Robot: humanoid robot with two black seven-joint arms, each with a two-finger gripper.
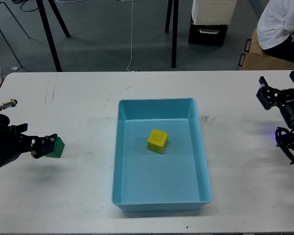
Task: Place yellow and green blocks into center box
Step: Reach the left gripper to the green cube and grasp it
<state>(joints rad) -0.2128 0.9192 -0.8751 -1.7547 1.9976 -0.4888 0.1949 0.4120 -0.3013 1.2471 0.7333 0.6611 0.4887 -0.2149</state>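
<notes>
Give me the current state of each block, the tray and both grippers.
Yellow block: resting in the tray, near its middle.
Green block: outside the tray, on the table to its left, at the left gripper's fingertips.
Tray: on the table, holding only the yellow block.
Left gripper: at the green block; grip cannot be confirmed.
Right gripper: open, empty, far right of the tray.

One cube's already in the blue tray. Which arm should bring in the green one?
The left. Its gripper is already at the small dark green cube, left of the light blue plastic tray. The right gripper sits far across the table.
</notes>
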